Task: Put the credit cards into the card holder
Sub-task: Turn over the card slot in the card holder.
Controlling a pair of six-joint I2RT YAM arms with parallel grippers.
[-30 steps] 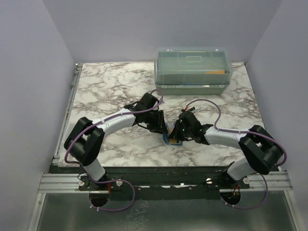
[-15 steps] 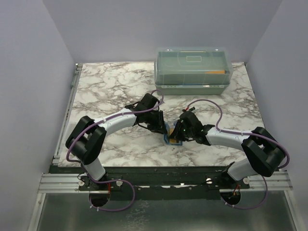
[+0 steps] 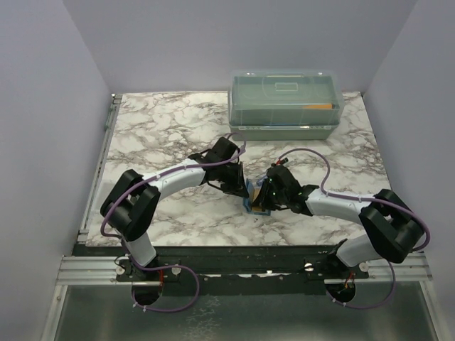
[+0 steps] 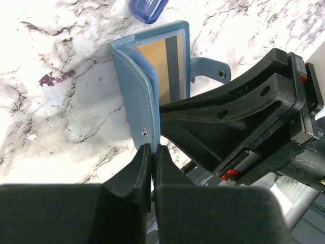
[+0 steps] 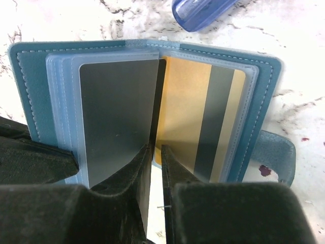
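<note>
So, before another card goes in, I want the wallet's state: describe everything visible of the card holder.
The card holder is teal-blue, stitched, leather-like, open like a book on the marble table. Clear sleeves inside show a grey card and a gold, dark-striped card. A snap strap hangs at one side. The left tool pinches its cover edge; the right tool reaches between its sleeves.

L claw (image 4: pixel 151 152) & R claw (image 5: pixel 156 151) crowd card holder (image 4: pixel 133 86); lidded box (image 3: pixel 284 103) blocks far edge; left of table (image 3: pixel 153 135) open.
</note>
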